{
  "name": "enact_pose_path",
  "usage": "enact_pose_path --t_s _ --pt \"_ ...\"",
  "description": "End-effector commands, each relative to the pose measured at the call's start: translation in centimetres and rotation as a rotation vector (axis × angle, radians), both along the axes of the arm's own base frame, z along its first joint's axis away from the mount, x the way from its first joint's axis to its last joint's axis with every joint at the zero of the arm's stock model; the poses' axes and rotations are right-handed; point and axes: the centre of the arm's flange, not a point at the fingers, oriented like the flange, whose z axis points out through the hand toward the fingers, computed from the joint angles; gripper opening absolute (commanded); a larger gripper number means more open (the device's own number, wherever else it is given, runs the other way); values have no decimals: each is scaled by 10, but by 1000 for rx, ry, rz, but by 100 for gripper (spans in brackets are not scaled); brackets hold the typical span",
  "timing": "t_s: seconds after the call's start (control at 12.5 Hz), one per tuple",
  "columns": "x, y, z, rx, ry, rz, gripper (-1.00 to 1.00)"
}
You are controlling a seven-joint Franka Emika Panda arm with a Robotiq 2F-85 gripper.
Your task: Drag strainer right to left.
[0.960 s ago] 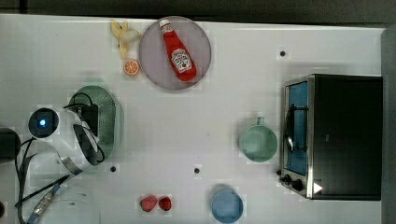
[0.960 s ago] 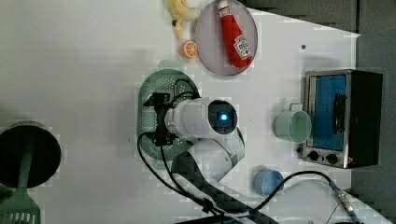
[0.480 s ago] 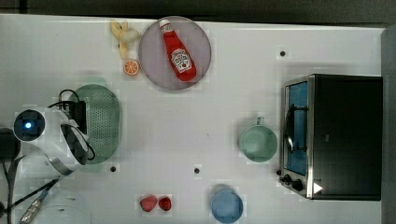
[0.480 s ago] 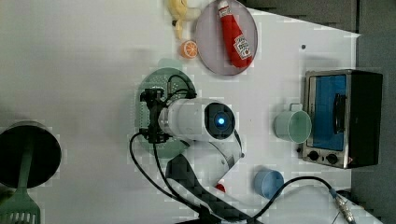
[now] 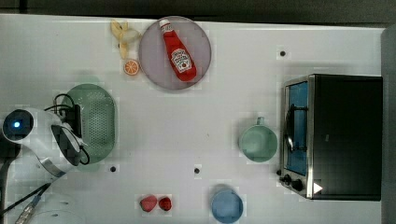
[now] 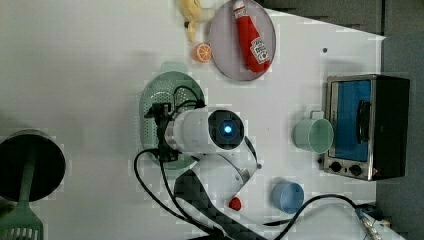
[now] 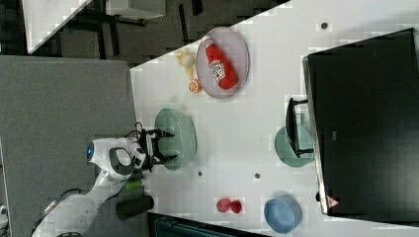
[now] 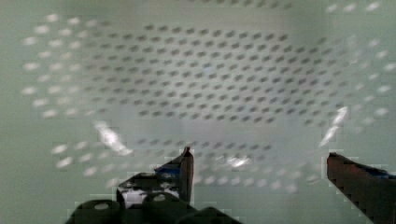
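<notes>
- At the top view's far left I have the gripper [image 7: 164, 144] over the strainer [image 5: 97, 122], jaws spread wide with nothing between them; in the wrist view the two fingertips [image 8: 187, 161] hang apart above the perforated floor.
- The strainer sits on the white table [image 5: 233, 84] near the top view's left edge, partly under my arm.
- Moving right, I see an orange slice [image 5: 131, 67] and a banana peel [image 5: 121, 33] just beside the plate [image 5: 155, 63], which carries a ketchup bottle [image 5: 177, 51].
- Two red strawberries [image 5: 156, 203] lie near the bottom edge.
- Further right stand a blue bowl [image 5: 226, 205], a green mug [image 5: 258, 143] and the toaster oven [image 5: 336, 135].
</notes>
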Motion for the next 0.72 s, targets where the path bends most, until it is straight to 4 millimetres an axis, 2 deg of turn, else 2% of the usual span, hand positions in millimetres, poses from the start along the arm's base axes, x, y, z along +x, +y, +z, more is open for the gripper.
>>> enact_pose_path --t_s 0.08,0.24,0.4,0.56,0.72 --pt "26 -21 79 11 -44 167 100" --pt "42 -47 143 20 -77 317 100" --pt "56 -87 208 24 -99 410 100" --pt "66 -137 272 37 -133 442 100" --pt "70 -198 330 47 -162 468 100"
